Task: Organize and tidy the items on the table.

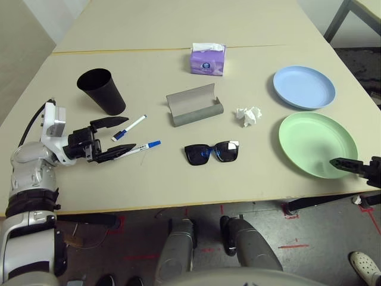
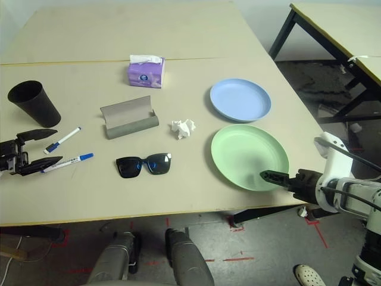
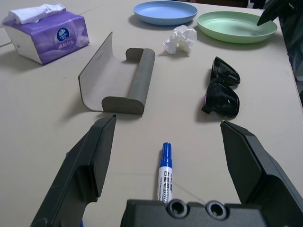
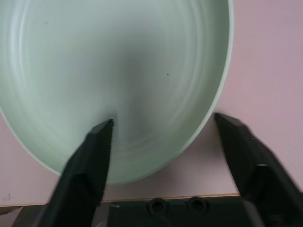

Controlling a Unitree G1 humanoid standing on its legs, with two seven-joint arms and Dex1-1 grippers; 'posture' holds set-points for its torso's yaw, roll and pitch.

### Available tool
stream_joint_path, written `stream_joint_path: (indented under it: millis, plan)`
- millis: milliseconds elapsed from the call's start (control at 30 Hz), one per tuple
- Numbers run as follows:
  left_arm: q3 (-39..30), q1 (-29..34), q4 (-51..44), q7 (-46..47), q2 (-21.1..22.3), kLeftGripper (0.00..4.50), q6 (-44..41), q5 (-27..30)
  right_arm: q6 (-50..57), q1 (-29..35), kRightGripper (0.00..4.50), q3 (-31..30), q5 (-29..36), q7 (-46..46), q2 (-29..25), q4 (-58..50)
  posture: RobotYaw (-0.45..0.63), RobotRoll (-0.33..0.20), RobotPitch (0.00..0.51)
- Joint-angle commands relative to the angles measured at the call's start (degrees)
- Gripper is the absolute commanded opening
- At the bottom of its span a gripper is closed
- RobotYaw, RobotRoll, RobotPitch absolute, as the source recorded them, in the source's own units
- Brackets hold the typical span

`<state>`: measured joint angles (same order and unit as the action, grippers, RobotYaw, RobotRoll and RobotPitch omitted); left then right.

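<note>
My left gripper (image 1: 127, 136) is open just above the table (image 1: 178, 185) at the left, by two white markers with blue caps. One marker (image 3: 164, 170) lies between its fingers, the other marker (image 1: 129, 127) beside it. The black cup (image 1: 102, 89) stands behind them. At the centre lie the open grey glasses case (image 1: 193, 105), black sunglasses (image 1: 211, 152) and a crumpled tissue (image 1: 248, 115). The light-blue plate (image 1: 303, 87) and light-green plate (image 1: 315, 143) sit at the right. My right gripper (image 4: 163, 123) is open astride the green plate's near rim, one finger over the plate, one outside.
A purple tissue box (image 1: 208, 58) stands at the back centre, near the seam across the table. The table's front edge runs just under the green plate and my right gripper. A second table's dark legs (image 2: 286, 30) stand at the far right.
</note>
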<state>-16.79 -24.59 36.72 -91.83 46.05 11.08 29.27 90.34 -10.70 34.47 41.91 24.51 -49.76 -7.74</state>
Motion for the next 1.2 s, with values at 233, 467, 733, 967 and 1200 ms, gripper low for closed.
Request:
stream_joint_path:
  millis: [233, 467, 733, 967, 1200]
  plan:
    - [-1.21, 0.95, -1.35, 0.67, -0.31, 4.5, 1.61, 0.49, 2.16, -0.44, 0.99, -2.24, 1.89, -0.12, 0.58, 0.99, -0.02, 0.0, 0.192]
    - [-1.08, 1.45, -2.18, 1.09, -0.51, 4.5, 1.34, 0.69, 2.16, -0.83, 0.02, -2.23, 2.82, -0.24, -0.32, 1.42, -0.02, 0.0, 0.198]
    - [-0.67, 1.48, -1.53, 1.16, -0.71, 4.5, 1.6, 0.29, 2.16, -10.88, 0.02, -0.51, 6.54, -2.94, -0.26, 5.57, -0.03, 0.0, 0.2]
    - [-0.55, 1.76, -2.14, 1.32, -0.92, 4.5, 1.35, 0.28, -0.69, -27.14, 0.02, -1.88, 0.51, -6.65, 1.52, 17.2, -0.03, 0.0, 0.2]
    - [-1.09, 3.27, -3.77, 2.01, -0.96, 4.5, 1.18, 0.67, -14.69, -38.01, 0.02, -8.02, -8.35, -7.08, 2.36, 33.29, -0.01, 0.0, 0.199]
